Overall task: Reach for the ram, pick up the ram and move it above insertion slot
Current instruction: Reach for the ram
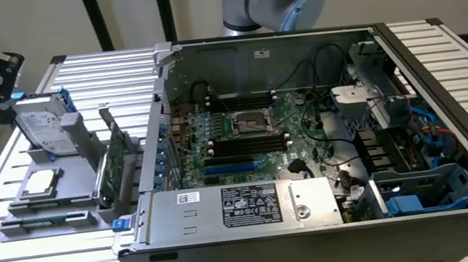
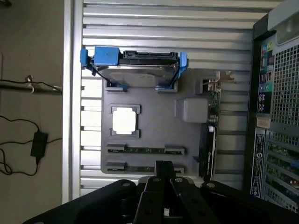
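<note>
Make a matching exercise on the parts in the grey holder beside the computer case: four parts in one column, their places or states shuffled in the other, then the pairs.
1. hard drive
2. processor chip
3. ram
4. expansion card

A. thin green stick in a long narrow slot
B. green board upright on the side nearest the computer case
C. held in blue brackets
D. pale square lying flat in a recess

Pairs: 1-C, 2-D, 3-A, 4-B

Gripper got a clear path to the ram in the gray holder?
Probably yes. The ram sits uncovered in its slot of the gray holder; the hard drive and expansion card stand apart from it, and the gripper hangs over that end of the holder.
</note>
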